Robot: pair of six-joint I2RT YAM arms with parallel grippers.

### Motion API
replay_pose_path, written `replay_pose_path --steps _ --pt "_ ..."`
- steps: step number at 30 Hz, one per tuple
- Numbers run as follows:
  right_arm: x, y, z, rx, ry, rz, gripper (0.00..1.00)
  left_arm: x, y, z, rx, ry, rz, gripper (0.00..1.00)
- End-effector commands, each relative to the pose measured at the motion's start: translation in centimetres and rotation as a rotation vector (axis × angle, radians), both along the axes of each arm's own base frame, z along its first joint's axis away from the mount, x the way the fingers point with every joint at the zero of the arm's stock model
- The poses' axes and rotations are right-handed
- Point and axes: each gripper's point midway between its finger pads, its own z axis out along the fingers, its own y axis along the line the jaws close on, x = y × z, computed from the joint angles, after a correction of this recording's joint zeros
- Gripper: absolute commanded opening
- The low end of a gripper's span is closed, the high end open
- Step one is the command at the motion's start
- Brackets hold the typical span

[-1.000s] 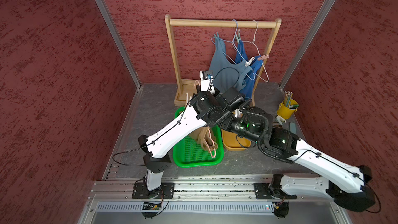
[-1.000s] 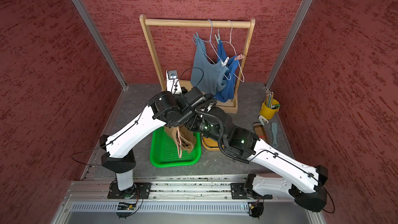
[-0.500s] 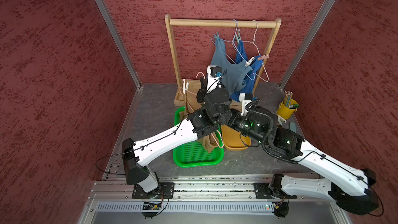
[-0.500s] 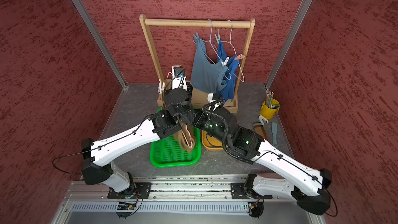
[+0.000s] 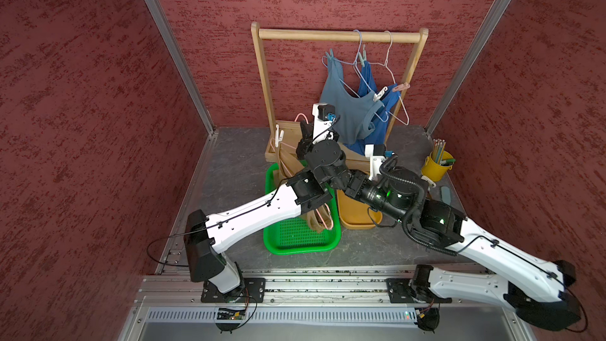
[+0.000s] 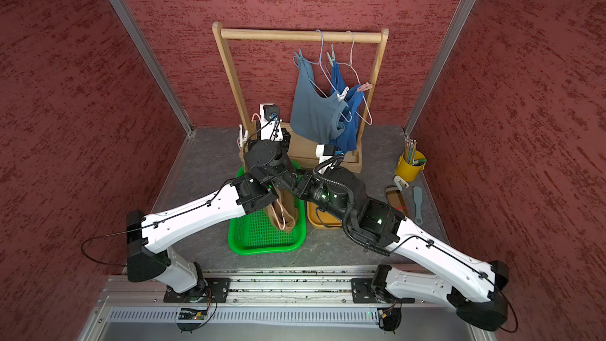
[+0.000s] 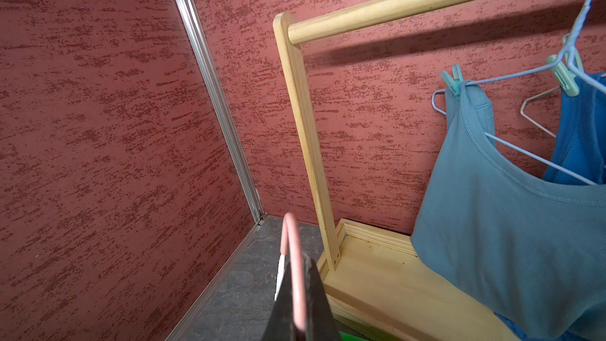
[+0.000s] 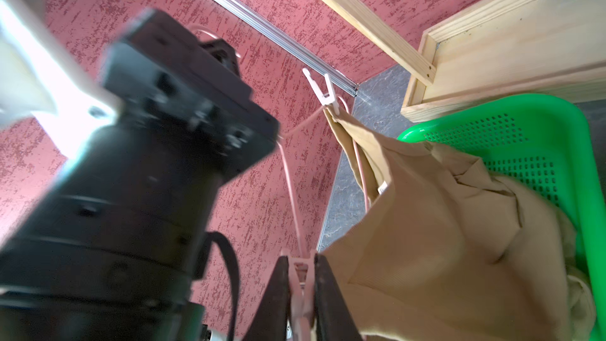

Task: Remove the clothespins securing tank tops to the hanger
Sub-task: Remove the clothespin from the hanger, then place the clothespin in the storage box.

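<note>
Red textured walls enclose a grey table (image 5: 229, 165). Above it, the left gripper (image 7: 300, 273) is clamped tight on a pink hanger (image 7: 290, 234). The right gripper (image 8: 301, 259) pinches a pink clothespin (image 8: 300, 290) beside the tan tank top (image 8: 442, 224) (which droops into the green basket (image 8: 557, 116)). A white clothespin (image 8: 323, 91) pins its other strap. The grey-blue tank top (image 5: 347, 106) and royal blue tank top (image 5: 367, 80) hang on the far wooden rack (image 5: 337, 35).
</note>
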Motion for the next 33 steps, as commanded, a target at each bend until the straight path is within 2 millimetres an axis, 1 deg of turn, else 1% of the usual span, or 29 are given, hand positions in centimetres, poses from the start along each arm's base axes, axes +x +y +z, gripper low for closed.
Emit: replay_pose_path --steps 1,3,5,7,8,9,12,14,16,19,20,21,23,25,26,27,29,30,31,32,33 --pt "-0.3 -0.6 3.2 0.056 -0.052 0.002 0.16 -1.1 1.6 1.0 -0.058 -0.022 0.013 0.0" --pt "-0.1 -1.4 2.8 0.04 -0.045 -0.023 0.16 -1.3 1.9 1.1 -0.088 -0.034 0.017 0.0" --pt "0.4 -2.8 1.6 -0.013 -0.016 -0.066 0.16 -1.5 2.2 1.2 -0.102 -0.037 0.024 0.0" --pt "1.2 -4.4 -0.4 -0.086 0.025 -0.109 0.17 -1.7 2.3 1.4 -0.11 -0.038 0.023 0.0" --pt "1.8 -5.3 -1.9 -0.132 0.054 -0.127 0.18 -1.8 2.3 1.4 -0.113 -0.039 0.02 0.0" --pt "2.2 -6.0 -3.5 -0.174 0.084 -0.131 0.18 -1.9 2.2 1.4 -0.115 -0.04 0.016 0.0" --pt "4.0 -7.7 -9.8 -0.294 0.2 -0.119 0.18 -2.2 2.1 1.2 -0.102 -0.032 0.006 0.0" --pt "5.1 -8.6 -14.3 -0.363 0.271 -0.113 0.18 -2.4 2.2 0.8 -0.104 -0.033 0.002 0.0" --pt "6.1 -9.2 -18.3 -0.442 0.33 -0.103 0.18 -2.6 2.3 0.7 -0.104 -0.033 -0.002 0.0" --pt "7.5 -10.2 -23.9 -0.579 0.414 -0.09 0.2 -3.0 2.2 0.7 -0.097 -0.029 -0.015 0.0" --pt "7.9 -10.3 -25.2 -0.616 0.43 -0.084 0.22 -3.1 2.1 0.7 -0.096 -0.029 -0.02 0.0" --pt "8.4 -10.4 -26.7 -0.66 0.45 -0.082 0.27 -3.2 1.9 0.5 -0.094 -0.027 -0.025 0.0" --pt "9.3 -10.6 -28.7 -0.72 0.477 -0.072 0.39 -3.4 1.6 0.2 -0.092 -0.025 -0.035 0.0" --pt "10.0 -10.1 -30.8 -0.764 0.516 -0.018 0.63 -3.6 1.3 0.0 -0.09 -0.024 -0.046 0.0" --pt "10.2 -10.0 -31.3 -0.784 0.531 0.0 0.71 -3.7 1.2 0.0 -0.087 -0.022 -0.048 0.0" --pt "10.3 -9.9 -31.5 -0.803 0.538 0.018 0.76 -3.7 1.3 0.0 -0.089 -0.023 -0.05 0.0" --pt "10.5 -9.7 -30.6 -0.813 0.522 0.032 0.81 -3.7 1.3 -0.1 -0.084 -0.02 -0.05 0.0" --pt "10.5 -9.8 -29.4 -0.809 0.502 0.027 0.82 -3.8 1.3 0.0 -0.082 -0.02 -0.05 0.0" --pt "10.5 -10.0 -27.7 -0.799 0.474 0.014 0.83 -3.7 1.4 -0.1 -0.081 -0.019 -0.048 0.0" --pt "10.3 -10.1 -25.7 -0.778 0.438 0.001 0.84 -3.8 1.5 -0.1 -0.085 -0.021 -0.048 0.0" --pt "10.0 -10.1 -23.0 -0.74 0.387 -0.005 0.86 -3.7 1.7 -0.1 -0.086 -0.021 -0.044 0.0"
